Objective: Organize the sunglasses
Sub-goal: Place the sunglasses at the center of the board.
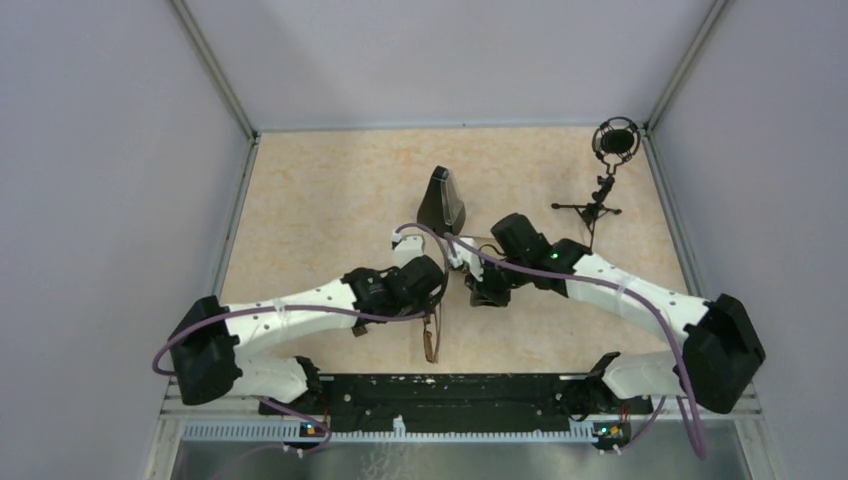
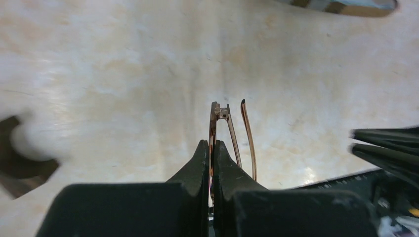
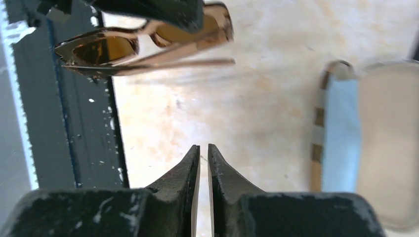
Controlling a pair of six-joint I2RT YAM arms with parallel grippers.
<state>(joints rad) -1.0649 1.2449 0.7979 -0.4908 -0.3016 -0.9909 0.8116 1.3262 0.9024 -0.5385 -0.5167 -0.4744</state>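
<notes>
The left gripper [image 2: 212, 146] is clenched on the sunglasses [image 2: 214, 121], its two fingers pinching the slim brown frame edge-on while the long thin temples run out past the fingertips, folded close alongside the front. From the right wrist camera the same pair shows amber-brown lenses in a narrow angular frame, with a black finger of the left gripper across its top. Taking the black triangular case [image 1: 441, 200] as the mark, the sunglasses sit on the near side of it, between the case and the black base rail [image 1: 450, 392] at the table's [image 1: 320, 200] near edge, well apart from the case itself. Whether the pair touches the tabletop or hangs just above it cannot be told. The right gripper [image 3: 203, 148] is also on the near side of the case, a little to the right of it and just beside the left gripper; its fingers are drawn almost together with only a thin slit between them, and they grasp nothing – bare tabletop shows through the slit. A pale blue case [image 3: 341, 128] with a striped rim lies on the table to the right of those fingers; the overhead view does not show it clearly. Far to the right of the triangular case, near the back corner, stands a microphone [image 1: 614, 140] on a small tripod
</notes>
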